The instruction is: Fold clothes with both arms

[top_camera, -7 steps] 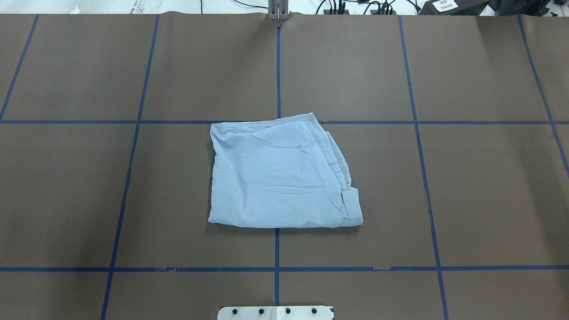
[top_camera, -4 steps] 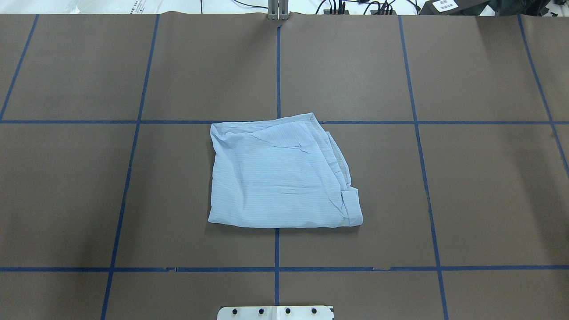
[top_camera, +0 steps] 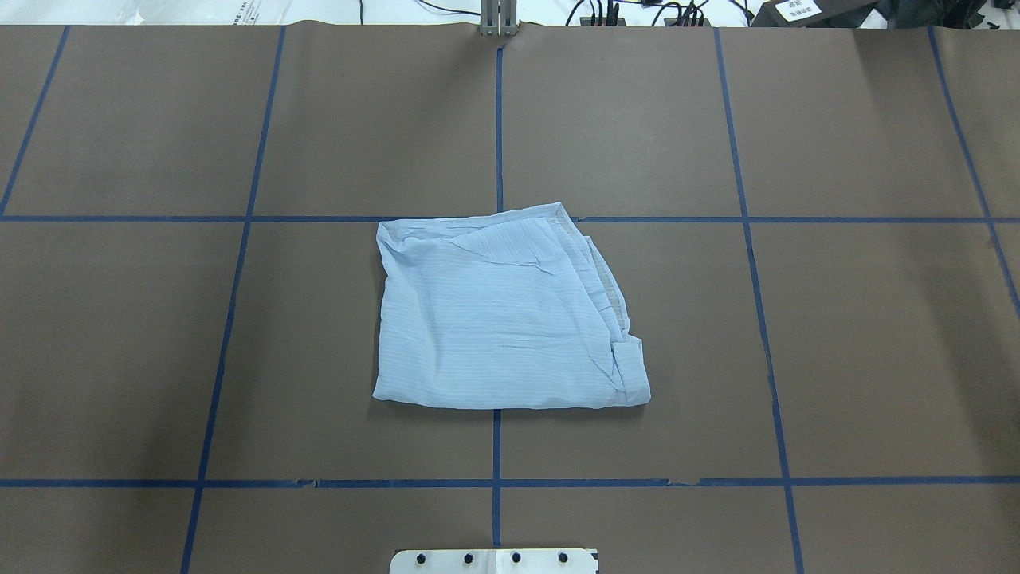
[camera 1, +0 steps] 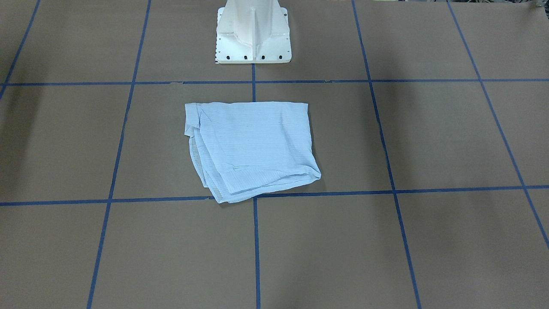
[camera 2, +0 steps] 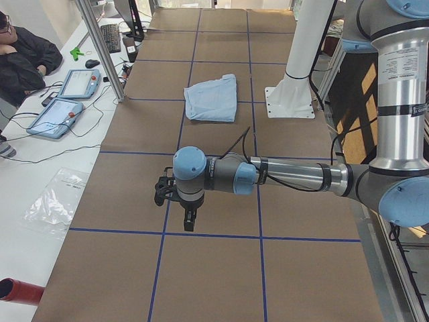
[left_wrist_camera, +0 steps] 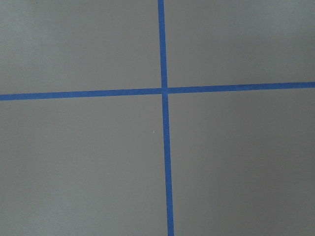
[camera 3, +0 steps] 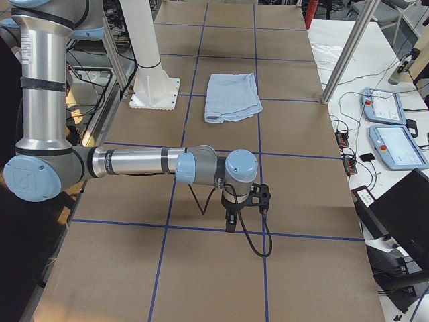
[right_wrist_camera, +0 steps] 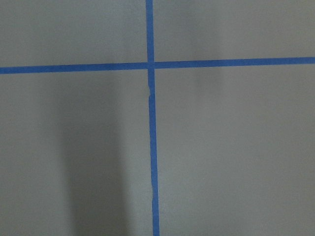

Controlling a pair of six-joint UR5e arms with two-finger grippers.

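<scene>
one folded shirt (top_camera: 502,319) lies near the pedestal (camera 1: 253,34); left pincer (camera 2: 190,221) and right pincer (camera 3: 230,221) hang afar, openness unclear.

Blue tape lines (top_camera: 498,119) grid the brown table (top_camera: 637,119); two tablets (camera 3: 399,146) lie beside it.

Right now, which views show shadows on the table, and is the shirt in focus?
Right wrist view: a broad soft shadow darkens the table beside the tape line. Left wrist view: evenly lit. Overhead view: shirt sharp, stripes visible.
</scene>
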